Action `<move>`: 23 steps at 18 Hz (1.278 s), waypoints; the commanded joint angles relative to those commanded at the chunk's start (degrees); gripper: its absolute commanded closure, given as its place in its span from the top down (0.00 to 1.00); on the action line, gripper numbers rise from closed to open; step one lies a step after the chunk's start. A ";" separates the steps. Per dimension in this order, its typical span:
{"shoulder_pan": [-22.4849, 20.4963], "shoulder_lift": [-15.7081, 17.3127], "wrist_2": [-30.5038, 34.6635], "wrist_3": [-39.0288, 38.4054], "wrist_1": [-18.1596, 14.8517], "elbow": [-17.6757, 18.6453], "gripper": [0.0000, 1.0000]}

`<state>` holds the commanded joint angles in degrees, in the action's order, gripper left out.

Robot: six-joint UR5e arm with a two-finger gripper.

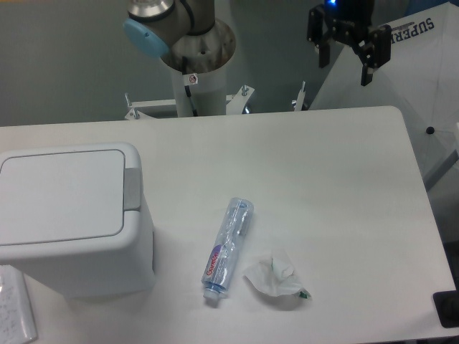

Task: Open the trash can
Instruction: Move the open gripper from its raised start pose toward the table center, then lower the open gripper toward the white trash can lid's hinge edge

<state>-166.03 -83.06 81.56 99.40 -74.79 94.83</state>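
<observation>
The trash can (72, 222) is a large boxy white bin at the table's left side. Its flat white lid (61, 193) lies closed, with the grey push tab (133, 188) on its right edge. My gripper (346, 67) hangs high at the top right, above the table's far edge and far from the bin. Its two black fingers (368, 72) stand apart, open and empty.
A crushed clear plastic bottle (227, 247) lies on the white table (323, 186) right of the bin. A crumpled white wrapper (276, 278) lies beside it. The arm's base column (192, 79) stands at the back. A white item (16, 312) sits at the bottom left corner.
</observation>
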 joint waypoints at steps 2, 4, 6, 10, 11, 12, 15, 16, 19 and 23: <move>0.00 0.00 -0.09 0.00 0.00 0.09 1.00; 0.09 0.09 0.00 -0.17 0.00 0.09 1.00; 0.09 0.09 0.00 -3.32 0.00 0.09 1.00; 0.70 0.00 -3.51 -11.41 0.00 0.35 1.00; 0.88 0.09 -4.04 -13.25 0.00 0.53 1.00; 1.31 0.17 -4.48 -15.27 0.00 0.61 1.00; 3.86 0.09 -5.45 -23.00 0.17 0.97 1.00; 5.00 0.17 -5.54 -26.59 0.26 0.97 1.00; 10.00 -1.05 -5.89 -34.43 6.30 0.88 1.00; 15.19 -1.93 -5.89 -47.52 8.35 0.53 1.00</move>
<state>-150.83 -84.99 75.67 51.88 -66.45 95.36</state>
